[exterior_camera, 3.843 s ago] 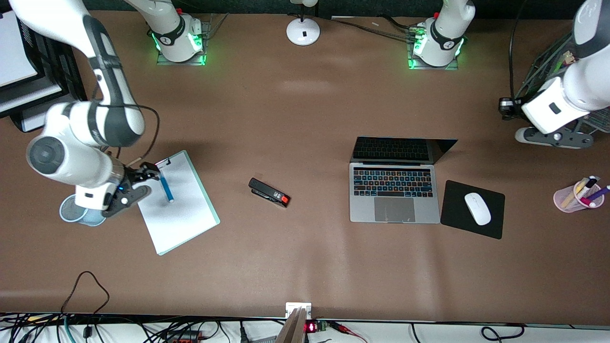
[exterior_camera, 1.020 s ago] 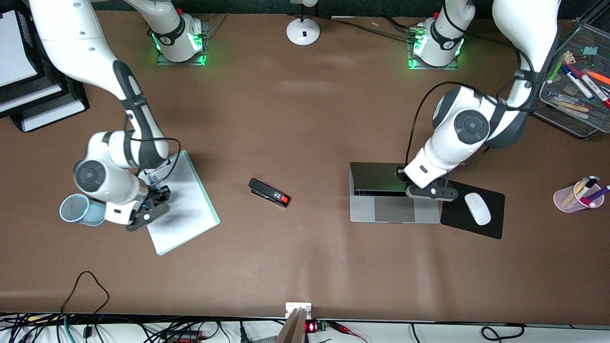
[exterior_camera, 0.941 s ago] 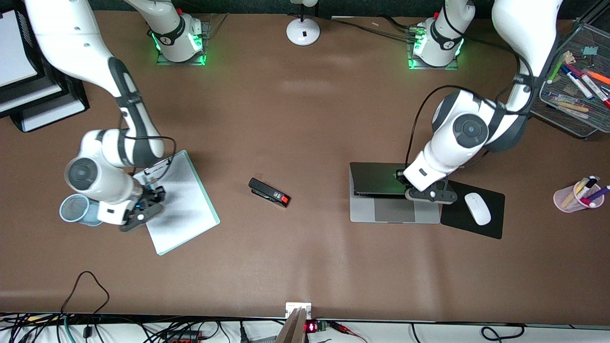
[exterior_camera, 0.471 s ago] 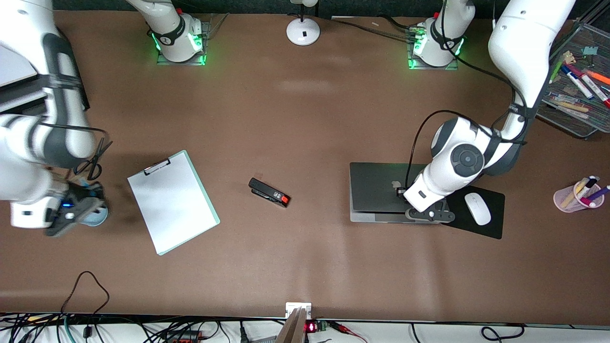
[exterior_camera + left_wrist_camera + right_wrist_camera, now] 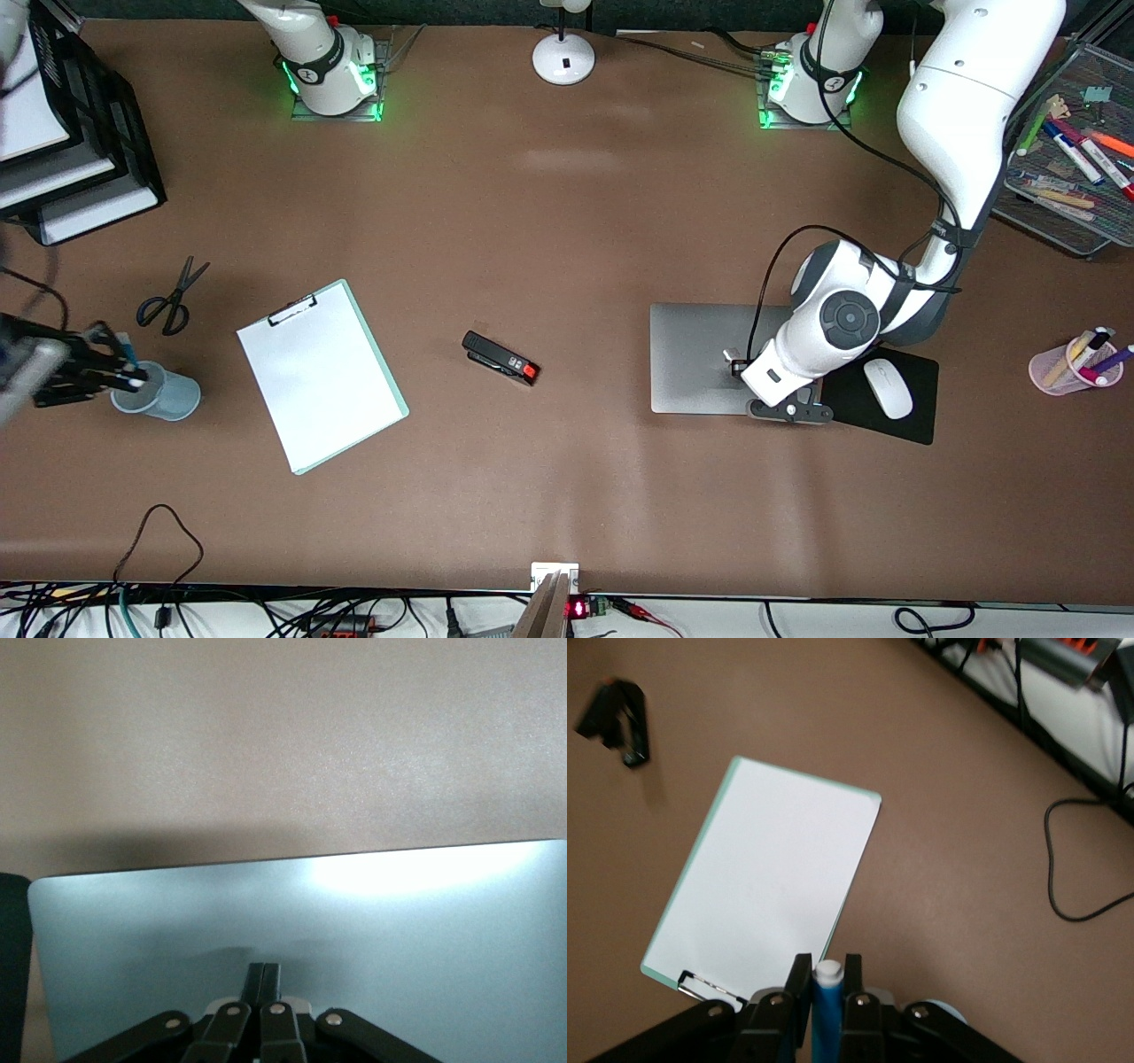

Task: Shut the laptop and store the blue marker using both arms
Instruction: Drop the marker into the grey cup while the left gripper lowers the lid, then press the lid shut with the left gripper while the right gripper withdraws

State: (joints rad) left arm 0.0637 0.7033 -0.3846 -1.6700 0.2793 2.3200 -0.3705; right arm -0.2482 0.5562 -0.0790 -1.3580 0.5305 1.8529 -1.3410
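The laptop [image 5: 700,354] lies closed, its silver lid flat, and it also shows in the left wrist view [image 5: 354,939]. My left gripper [image 5: 781,406] is shut and empty, its fingertips [image 5: 263,979] resting on the lid near its middle. My right gripper [image 5: 111,363] is shut on the blue marker [image 5: 126,353] and holds it over the rim of a light-blue cup [image 5: 168,397]. In the right wrist view the marker [image 5: 827,1014] stands between the fingers [image 5: 800,979], white end out.
A clipboard with white paper [image 5: 321,376] lies beside the cup, scissors [image 5: 168,297] farther from the front camera. A black stapler [image 5: 500,358] sits mid-table. A white mouse [image 5: 888,388] lies on the black pad [image 5: 917,427]. A pink pen cup [image 5: 1072,365] and a mesh tray [image 5: 1054,208] stand at the left arm's end.
The left gripper has pushed the laptop lid down from open to flat. The right gripper has lifted the blue marker off the clipboard and carried it over the blue cup.
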